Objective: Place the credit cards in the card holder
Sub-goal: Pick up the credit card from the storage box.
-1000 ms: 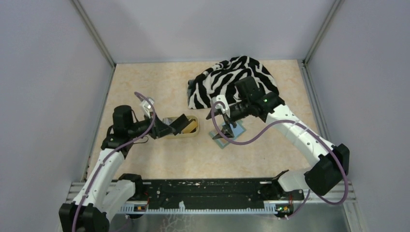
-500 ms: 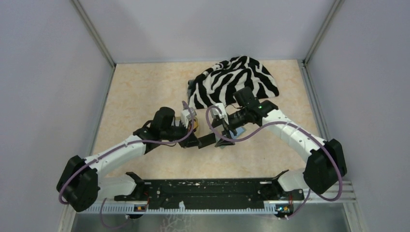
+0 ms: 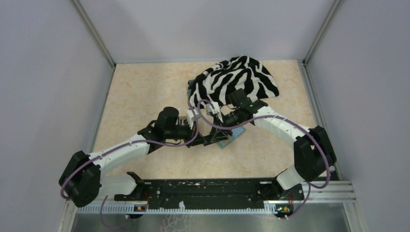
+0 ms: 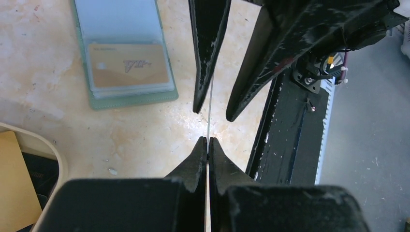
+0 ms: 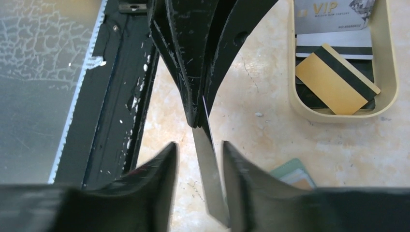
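My left gripper (image 4: 208, 140) is shut on a thin grey credit card (image 5: 207, 169), held edge-on above the table. My right gripper (image 5: 199, 144) faces it tip to tip. Its fingers straddle the card's free end, with a gap showing on at least one side, so it stands open. The sage-green card holder (image 4: 130, 100) lies open on the table just beyond, a gold card (image 4: 128, 72) in its clear pocket. Its corner (image 5: 292, 170) shows beside my right finger. More credit cards, one grey (image 5: 333, 14) and one gold with a black stripe (image 5: 336, 79), lie in the tan tray (image 5: 338, 116).
A zebra-striped cloth (image 3: 237, 79) is bunched at the back, right behind my right arm. The black base rail (image 3: 208, 191) runs along the near edge. The tray's rim (image 4: 48, 145) sits close to the left of my left gripper.
My left arm swung right from the tray, carrying the card to the right gripper. The right gripper moved in over the card and its jaws narrowed around it.
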{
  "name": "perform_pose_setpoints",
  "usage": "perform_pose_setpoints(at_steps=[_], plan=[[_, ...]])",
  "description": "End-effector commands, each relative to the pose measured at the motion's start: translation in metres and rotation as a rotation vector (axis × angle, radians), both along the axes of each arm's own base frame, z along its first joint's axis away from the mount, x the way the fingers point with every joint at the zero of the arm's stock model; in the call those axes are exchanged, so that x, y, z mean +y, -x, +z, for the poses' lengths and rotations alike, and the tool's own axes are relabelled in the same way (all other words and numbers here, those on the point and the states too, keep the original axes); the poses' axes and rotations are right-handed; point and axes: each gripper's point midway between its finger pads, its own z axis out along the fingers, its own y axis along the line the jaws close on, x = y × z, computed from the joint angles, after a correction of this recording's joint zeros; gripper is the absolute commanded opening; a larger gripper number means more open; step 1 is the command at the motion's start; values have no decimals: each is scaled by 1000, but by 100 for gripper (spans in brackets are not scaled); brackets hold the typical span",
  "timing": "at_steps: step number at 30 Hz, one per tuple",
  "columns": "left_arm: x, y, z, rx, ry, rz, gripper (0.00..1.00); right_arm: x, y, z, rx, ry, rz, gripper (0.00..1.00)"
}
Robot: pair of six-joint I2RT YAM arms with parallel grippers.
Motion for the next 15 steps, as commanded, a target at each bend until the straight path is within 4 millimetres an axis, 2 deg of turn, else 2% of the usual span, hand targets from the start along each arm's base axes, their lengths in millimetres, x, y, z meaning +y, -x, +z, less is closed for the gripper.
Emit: perform_pose_setpoints(at_steps=[1,3,4,9,13,15], plan=[[-8,-9,23,-101,51,-14,0,5,0,11,17,-36,36,17],[-5,-12,24,-120,53,19,4,5,1,12,28,-32,45,2],[-4,-15,26,-129,59,40,11,6,1,13,32,-31,46,0],[12,-22,38,-174,117,182,54,4,-1,31,66,-75,31,0],[28,-20,56,-204,285,312,94,-1,-12,52,151,-156,-35,0],[35,-13,75,-226,420,335,98,-3,-22,68,190,-234,-75,0]])
